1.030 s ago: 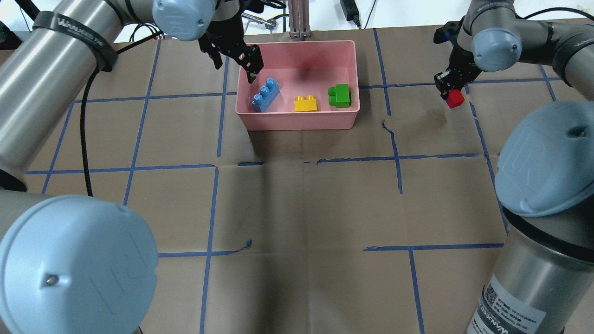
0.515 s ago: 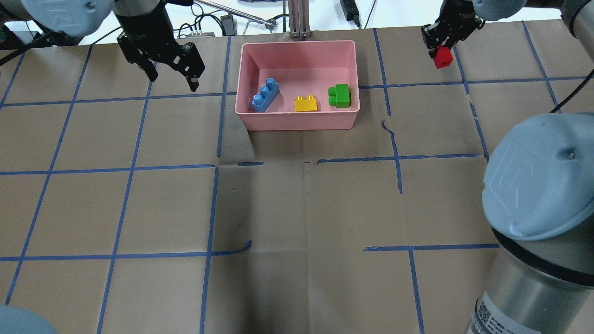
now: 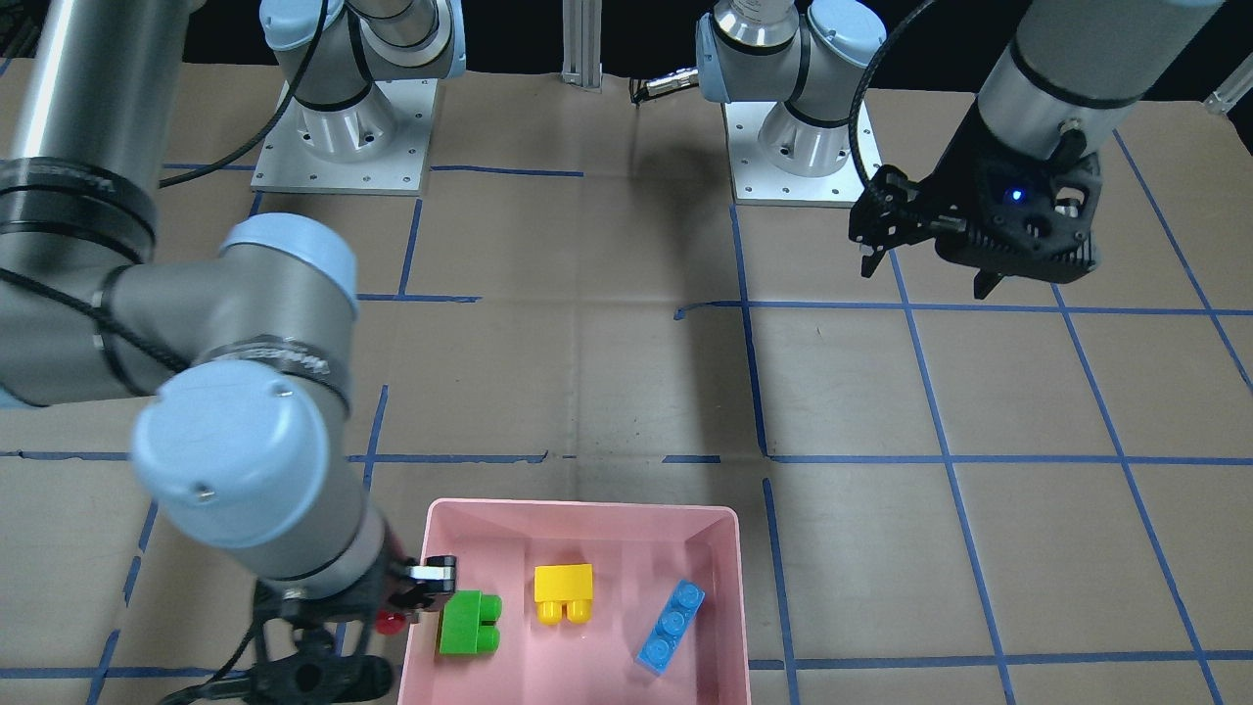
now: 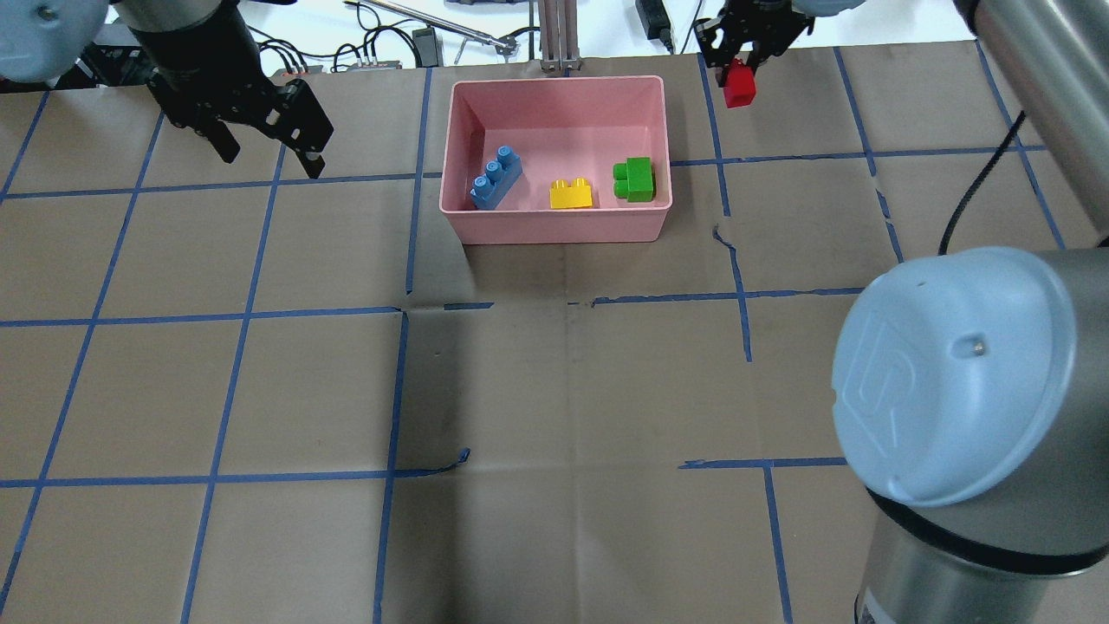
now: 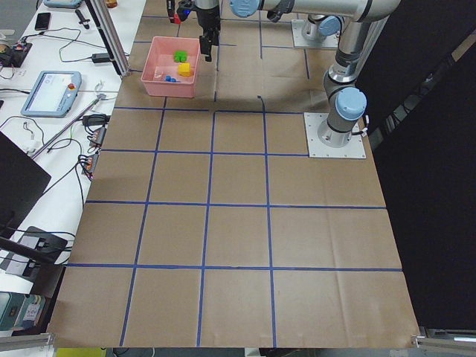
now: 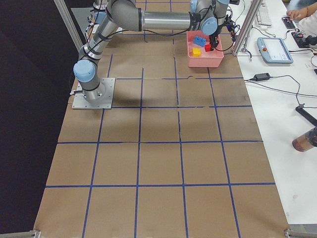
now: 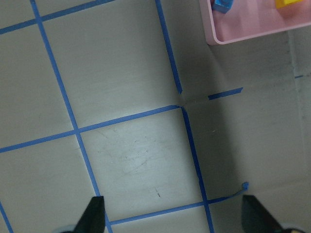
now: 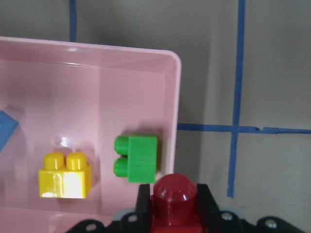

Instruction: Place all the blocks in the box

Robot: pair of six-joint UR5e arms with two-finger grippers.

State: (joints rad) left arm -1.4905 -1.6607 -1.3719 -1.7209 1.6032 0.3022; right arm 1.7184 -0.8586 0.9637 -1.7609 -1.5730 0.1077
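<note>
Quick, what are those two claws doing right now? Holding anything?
Left gripper: open, holding nothing.
Right gripper: closed on the red block.

Left arm (image 4: 186,43) raised, jaws spread wide; right arm (image 4: 962,373) outstretched, jaws clamping red brick (image 4: 739,89).

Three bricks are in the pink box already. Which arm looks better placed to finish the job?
The right. The right gripper is shut on the red brick, close to the pink box's wall by the green brick. The left gripper is open, empty, off on the box's other side.
</note>
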